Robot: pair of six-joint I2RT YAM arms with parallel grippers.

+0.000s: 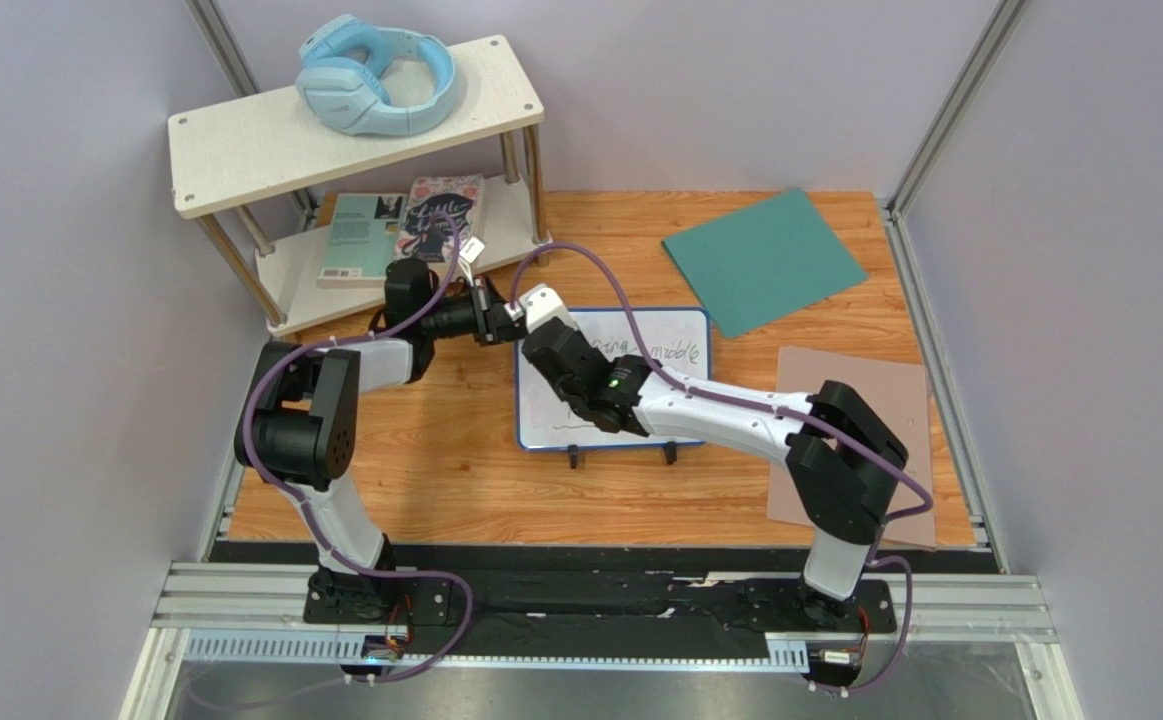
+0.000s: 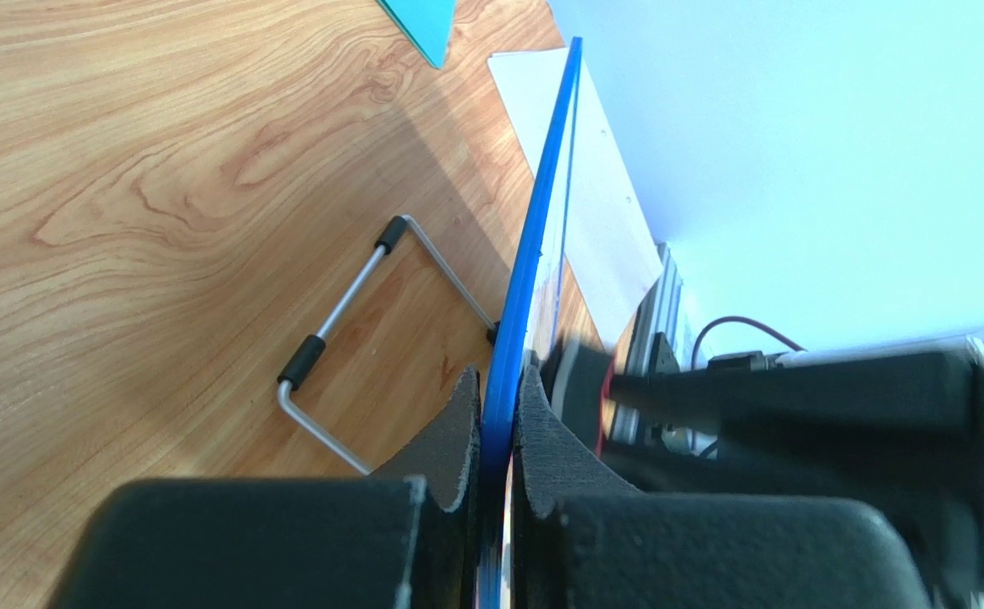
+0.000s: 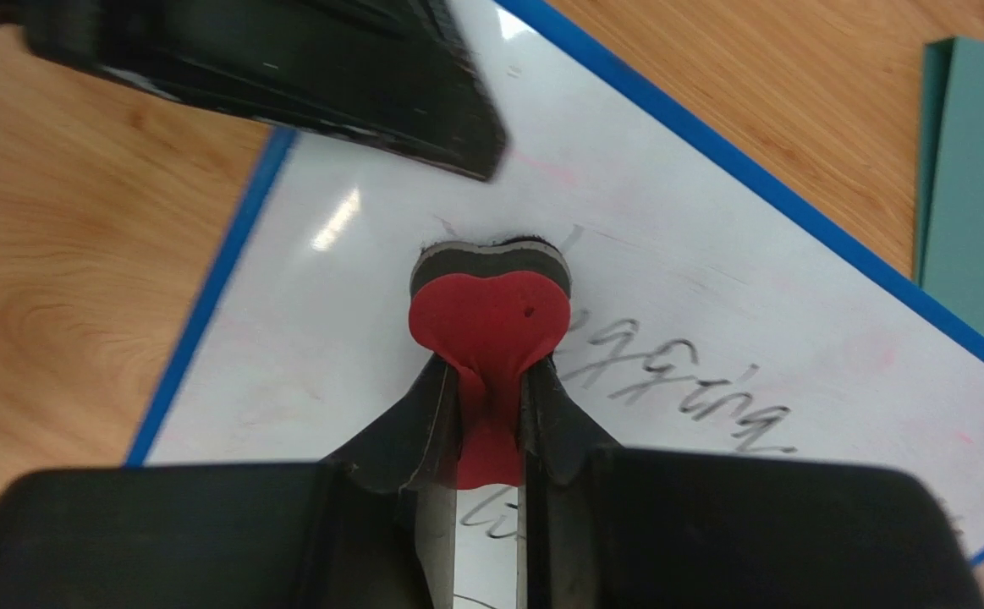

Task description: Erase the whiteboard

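Desk [image 1: 437, 465]: wood top, all items on it.

Shelf unit [image 1: 242, 143]: 2 tiers, far-left corner. Top tier holds light-blue headphones [image 1: 377, 75]. Lower tier holds a green book [image 1: 360, 237] and a dark-cover book [image 1: 440, 213], side by side.

Whiteboard [image 1: 548, 408]: desk centre, blue frame, propped on a wire stand [image 2: 357, 343]. Dark handwriting [image 3: 662, 381] on its face. R arm lies across the board's near part; L arm reaches in from the shelf side.

Teal sheet [image 1: 765, 258]: flat, near far-right corner, apart from the board.

Pinkish-brown mat [image 1: 880, 383]: at right edge, partly under the R arm.

Left tool [image 2: 497, 393]: fingers closed tight on the board's blue frame at its far-left corner.

Right tool [image 3: 490, 381]: fingers pinched on a red eraser [image 3: 490, 298], its dark pad against the board face, just beside the left tool.
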